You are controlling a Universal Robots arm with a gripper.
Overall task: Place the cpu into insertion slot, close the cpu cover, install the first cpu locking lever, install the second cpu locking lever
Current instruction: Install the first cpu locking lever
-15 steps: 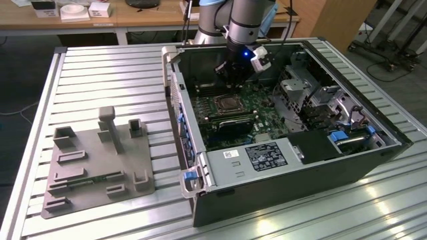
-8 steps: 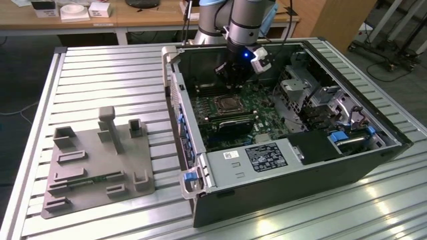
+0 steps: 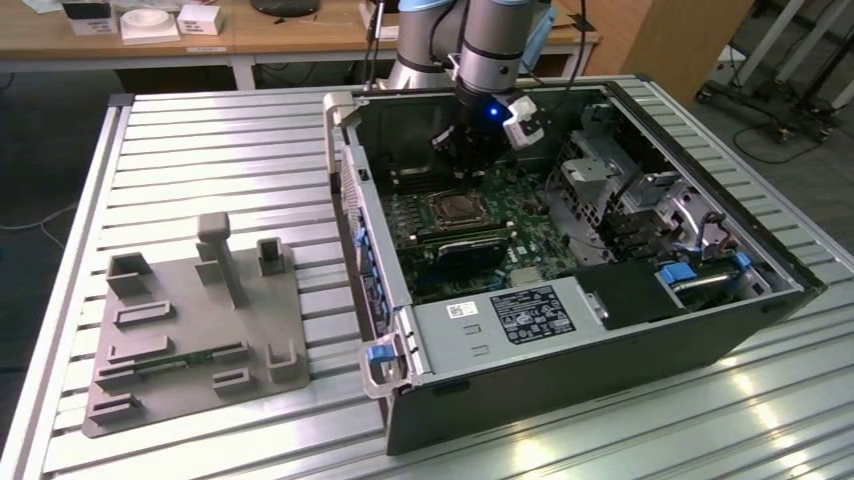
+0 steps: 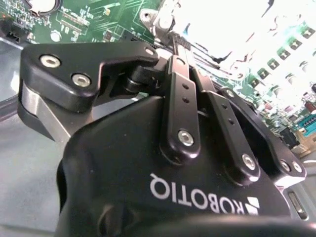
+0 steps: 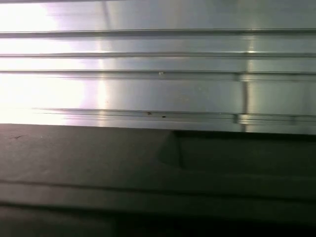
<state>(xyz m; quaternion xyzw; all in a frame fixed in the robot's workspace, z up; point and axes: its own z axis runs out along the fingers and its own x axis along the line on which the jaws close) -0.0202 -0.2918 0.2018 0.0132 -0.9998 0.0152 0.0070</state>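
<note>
Insertion slot lies flat on the green motherboard inside the open computer case, which stands on the slatted aluminium bench. A silver frame rims the slot's darker middle, and what lies in that middle cannot be told. The claw hangs inside the case, low over the board and just beside the slot, on the side toward the arm. In the second wrist view its fingers are drawn together, clenched, their tips next to bright silver metal. A grey fixture rests on the bench toward the exterior view's left, well apart from the case.
</note>
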